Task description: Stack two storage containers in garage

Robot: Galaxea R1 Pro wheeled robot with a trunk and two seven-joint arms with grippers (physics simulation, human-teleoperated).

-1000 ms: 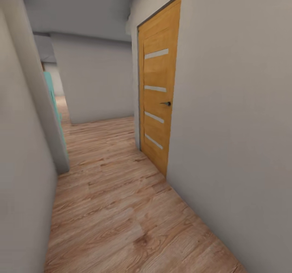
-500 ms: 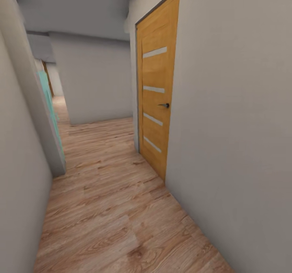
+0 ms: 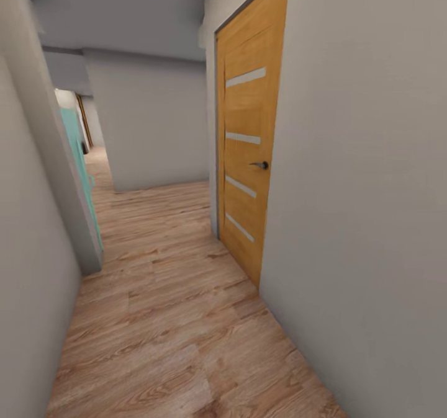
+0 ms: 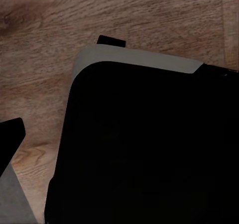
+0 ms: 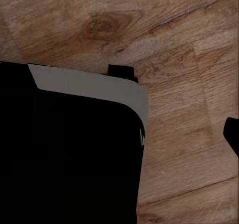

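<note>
I am driving down a hallway past an orange door [image 3: 248,145], seeking the containers; finger state I cannot tell.

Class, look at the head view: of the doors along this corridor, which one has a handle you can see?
The closed orange-wood door on the right wall: it has a dark lever handle and pale horizontal strips. The teal door at left is seen nearly edge-on.

My view slides along the hallway: the orange door [image 3: 248,151] on my right now sits a little further right and looms taller than a moment ago, its handle [image 3: 261,165] lower in view. On my left, more of the teal panel [image 3: 79,151] shows past the wall corner [image 3: 74,219], and a lit opening [image 3: 84,120] has appeared beyond it.
</note>
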